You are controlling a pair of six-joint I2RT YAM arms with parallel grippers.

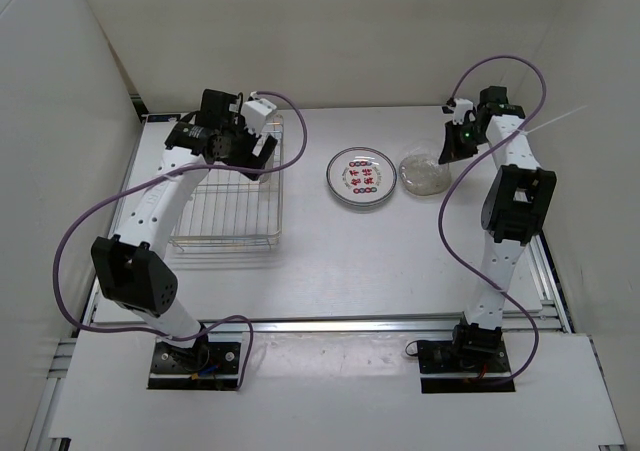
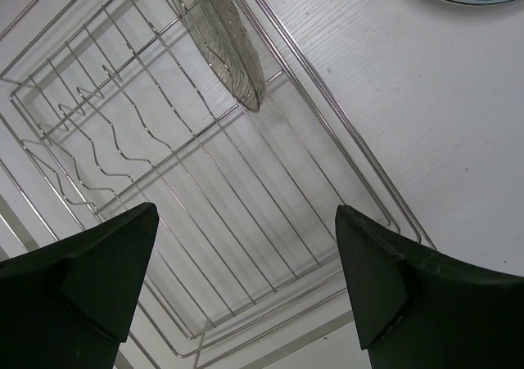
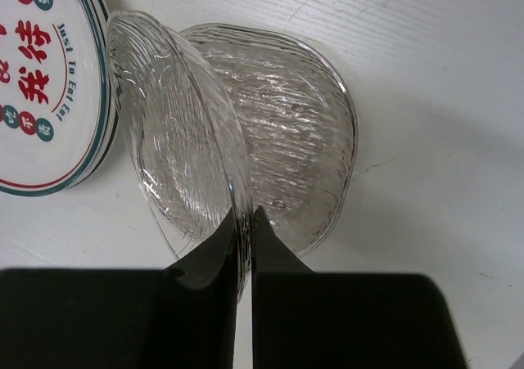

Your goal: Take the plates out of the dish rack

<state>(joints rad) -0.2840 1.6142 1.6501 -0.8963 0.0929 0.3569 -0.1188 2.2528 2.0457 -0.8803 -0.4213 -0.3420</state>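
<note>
**Two arms at the dish rack and the set-down area**

*Top view.* The dish rack (image 1: 228, 199) stands at the left of the table (image 1: 330, 261), with the left hand (image 1: 262, 139) over its far end. A white plate (image 1: 358, 179) with a green rim and red marks lies flat near the table's middle. A flat glass plate (image 1: 425, 174) lies just to its right, under the right hand (image 1: 452, 139).

*Left wrist view.* The left hand (image 2: 246, 222) is released, its fingers spread wide and holding nothing above the rack's wire floor. One racked plate (image 2: 225, 42), clear and ribbed, stands on edge among the wires at the far end.

*Right wrist view.* The right hand (image 3: 244, 218) is clenched on the rim of a tilted glass plate (image 3: 176, 156). This plate stands on edge between the white plate and the flat glass plate, overlapping the latter's left side. Whether the two glass plates touch cannot be told.
</note>
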